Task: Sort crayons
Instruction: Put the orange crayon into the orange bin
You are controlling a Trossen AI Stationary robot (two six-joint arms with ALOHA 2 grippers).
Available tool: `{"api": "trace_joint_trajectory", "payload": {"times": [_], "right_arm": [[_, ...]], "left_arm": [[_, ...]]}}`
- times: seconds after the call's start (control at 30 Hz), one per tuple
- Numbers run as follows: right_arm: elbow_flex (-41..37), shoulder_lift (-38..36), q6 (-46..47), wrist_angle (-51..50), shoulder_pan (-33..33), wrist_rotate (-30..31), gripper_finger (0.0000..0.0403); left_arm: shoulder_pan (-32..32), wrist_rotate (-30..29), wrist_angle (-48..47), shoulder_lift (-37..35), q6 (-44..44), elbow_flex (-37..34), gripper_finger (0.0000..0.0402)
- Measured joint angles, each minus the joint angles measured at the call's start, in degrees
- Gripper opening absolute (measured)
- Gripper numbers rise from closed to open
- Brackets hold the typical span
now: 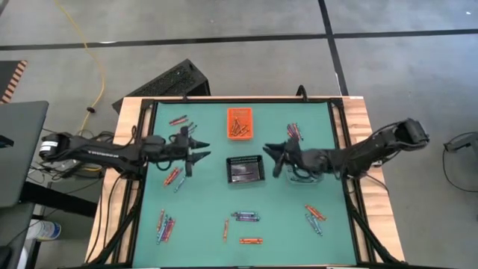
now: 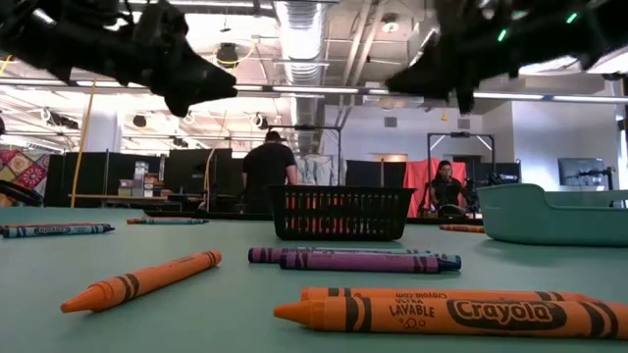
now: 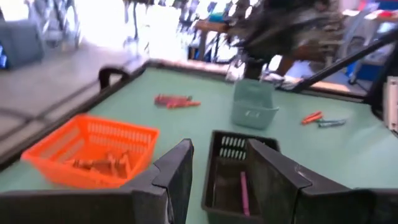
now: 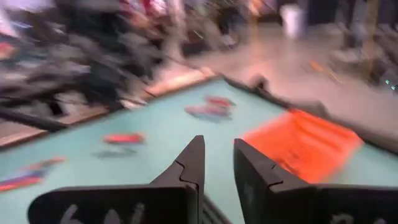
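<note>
The nearest orange crayon (image 2: pixel 446 315) reads "Crayola" and "Lavable". Crayons (image 1: pixel 245 217) lie scattered over the green counter (image 1: pixel 202 209), well apart from both my pincers. My left pincer (image 1: pixel 196 149) hovers left of the black mesh bin (image 1: pixel 246 169), fingers apart and empty. My right pincer (image 1: pixel 273 158) hovers just right of that bin, fingers a little apart, holding nothing. The orange bin (image 1: pixel 239 123) holds orange crayons; a purple one (image 3: pixel 243 193) lies in the mesh bin. The teal bin (image 2: pixel 554 214) sits under my right arm.
</note>
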Motion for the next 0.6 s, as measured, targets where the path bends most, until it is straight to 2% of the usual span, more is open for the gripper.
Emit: {"api": "trace_joint_trajectory", "payload": {"times": [0.07,0.13,0.2,0.3,0.4,0.47,0.6], "right_arm": [[1.09,0.0,5.83,-9.29,-4.59,-1.42,0.0081],[2.83,0.01,12.28,-21.06,-10.42,-6.26,0.0081],[4.78,0.64,18.7,-32.76,-16.35,-10.36,0.0081],[6.75,1.18,23.16,-46.96,-24.09,-12.47,0.0081],[8.66,1.07,23.41,-54.66,-30.81,-14.13,0.0081],[9.36,1.07,23.33,-59.36,-35.43,-17.89,0.0081],[9.74,1.07,21.13,-60.51,-43.58,-25.54,0.0093]], "left_arm": [[-0.56,0.24,5.2,0.38,3.03,-2.06,0.0137],[-0.64,0.42,8.14,0.48,5.91,-3.45,0.0137],[-0.64,0.81,8.73,0.48,8.11,-4.0,0.0137],[-0.64,0.94,8.37,0.48,9.47,-4.75,0.0137],[-0.64,1.22,7.69,0.48,9.57,-6.72,0.0137],[-0.64,1.21,7.78,0.53,9.59,-8.27,0.0137],[-0.62,1.18,9.56,0.03,12.3,-9.72,0.0137]]}}
